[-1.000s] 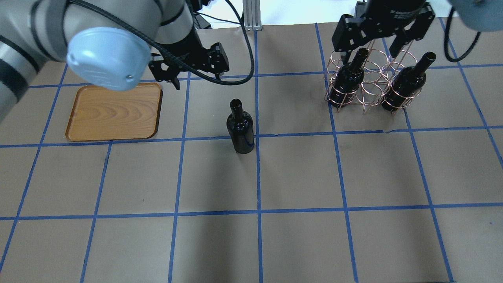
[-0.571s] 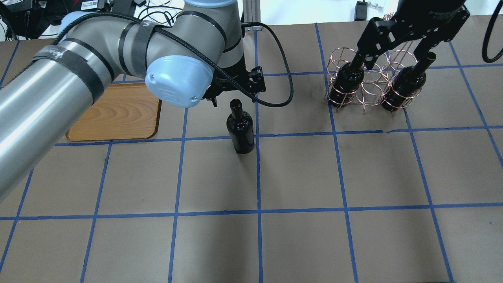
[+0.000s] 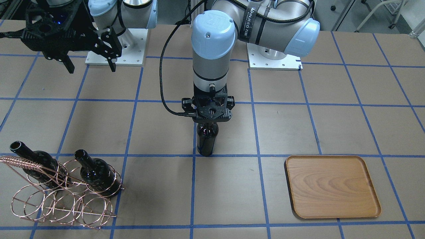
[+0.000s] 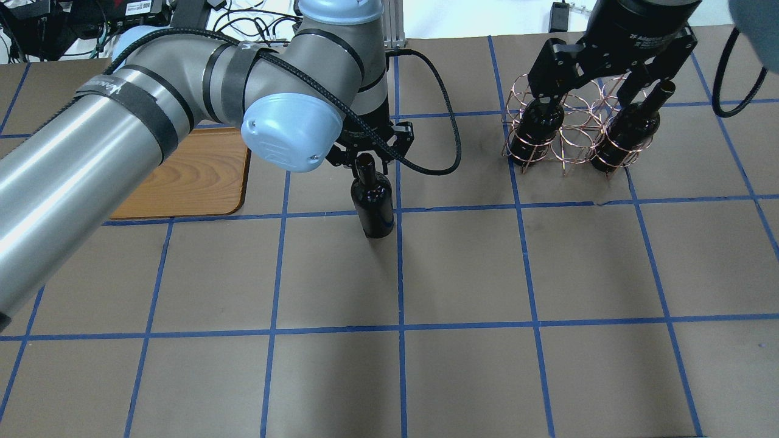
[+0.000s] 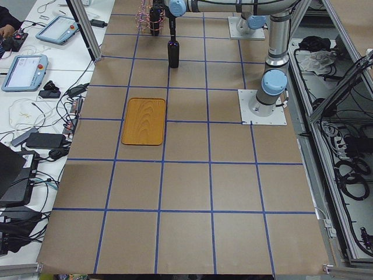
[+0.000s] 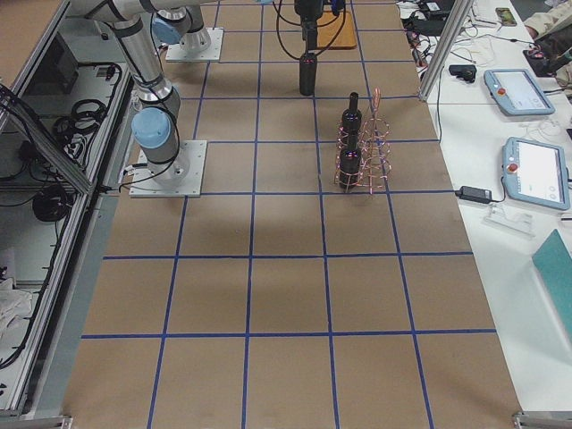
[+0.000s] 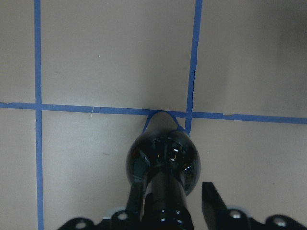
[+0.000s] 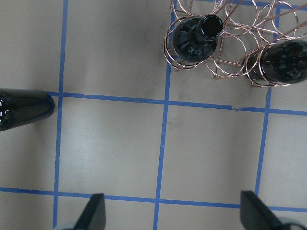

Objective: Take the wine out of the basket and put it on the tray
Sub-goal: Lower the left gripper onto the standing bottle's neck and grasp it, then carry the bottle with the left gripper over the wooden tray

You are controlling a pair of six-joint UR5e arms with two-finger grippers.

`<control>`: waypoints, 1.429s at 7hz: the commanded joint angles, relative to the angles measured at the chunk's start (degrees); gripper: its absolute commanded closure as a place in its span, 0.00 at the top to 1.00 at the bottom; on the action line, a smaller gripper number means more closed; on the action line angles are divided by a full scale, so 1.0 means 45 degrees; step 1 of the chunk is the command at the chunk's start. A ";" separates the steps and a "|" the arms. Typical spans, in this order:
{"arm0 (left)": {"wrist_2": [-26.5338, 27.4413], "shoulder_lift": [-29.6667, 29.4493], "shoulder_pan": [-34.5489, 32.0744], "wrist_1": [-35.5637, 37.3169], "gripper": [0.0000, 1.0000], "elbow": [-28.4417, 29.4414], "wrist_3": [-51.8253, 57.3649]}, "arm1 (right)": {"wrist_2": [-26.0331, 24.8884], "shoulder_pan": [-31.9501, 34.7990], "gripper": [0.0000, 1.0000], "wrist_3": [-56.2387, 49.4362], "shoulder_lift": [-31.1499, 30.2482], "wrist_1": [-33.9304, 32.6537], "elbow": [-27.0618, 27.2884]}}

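One wine bottle (image 4: 372, 204) stands upright on the table at a blue tape crossing, outside the basket; it also shows in the front view (image 3: 206, 144) and the left wrist view (image 7: 163, 155). My left gripper (image 4: 365, 163) is open and straddles its neck. One finger (image 7: 211, 201) stands clear of the glass. The copper wire basket (image 4: 572, 131) holds two more bottles (image 4: 538, 125) (image 4: 630, 125). My right gripper (image 4: 599, 76) is open and empty above the basket. The wooden tray (image 4: 182, 176) lies empty to the left.
The left arm's long forearm (image 4: 91, 158) crosses above the tray's near left part. The table is brown paper with a blue tape grid (image 4: 401, 274). The basket's twisted wire handle (image 3: 20, 161) sticks up beside the bottles.
My left gripper has swung right from beside the tray to the standing bottle and come down around its neck. My right gripper has shifted about above the basket, still open.
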 commanded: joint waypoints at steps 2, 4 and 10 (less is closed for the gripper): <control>0.0048 0.0412 0.0685 -0.0136 0.00 0.0105 0.1382 | 0.0073 0.0128 1.00 0.0258 0.0028 -0.0013 0.0027; 0.1074 0.1016 0.2384 -0.0351 0.00 0.0281 0.2518 | -0.0062 0.0167 1.00 0.0200 -0.0030 0.0084 0.0027; 0.0731 0.0727 0.7857 0.0508 0.00 0.0478 0.9057 | 0.0091 0.0127 1.00 -0.0231 -0.0089 0.0221 0.0047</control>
